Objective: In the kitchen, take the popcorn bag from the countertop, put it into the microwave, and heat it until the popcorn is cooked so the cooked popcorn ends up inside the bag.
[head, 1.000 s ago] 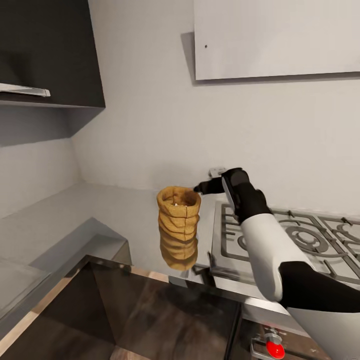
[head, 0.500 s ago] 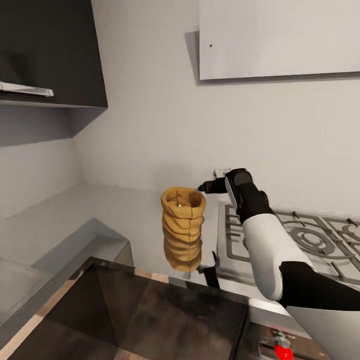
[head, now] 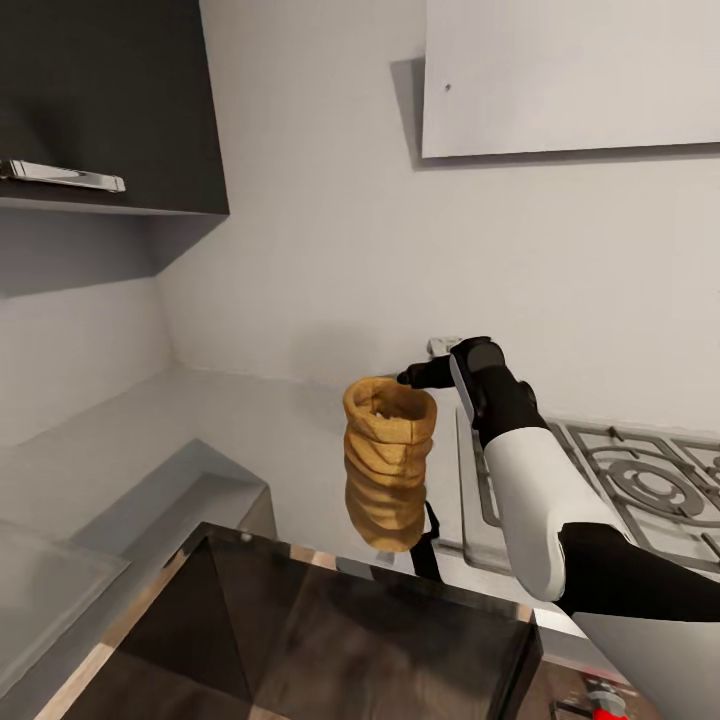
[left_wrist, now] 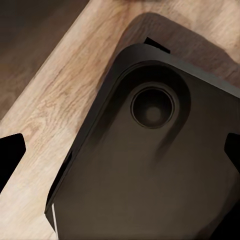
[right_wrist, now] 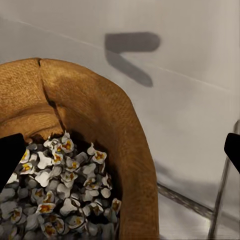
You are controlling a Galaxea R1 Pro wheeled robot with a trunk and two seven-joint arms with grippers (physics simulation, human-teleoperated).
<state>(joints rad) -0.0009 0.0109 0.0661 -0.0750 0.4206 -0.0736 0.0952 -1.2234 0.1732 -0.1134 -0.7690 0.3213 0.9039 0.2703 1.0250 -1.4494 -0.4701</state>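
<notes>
Above the countertop [head: 250, 430], right tool [head: 425, 380] clamps the crumpled, popcorn-filled popcorn bag [head: 388, 465].

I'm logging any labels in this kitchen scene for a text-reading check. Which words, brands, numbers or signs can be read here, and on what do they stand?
None can be read.
popcorn bag: plain tan paper, no print; the right wrist view shows popcorn inside it.
right gripper, by the bag's rim: no marking.
wall cabinet and white hood: no lettering.
stove: no readable marks.
</notes>
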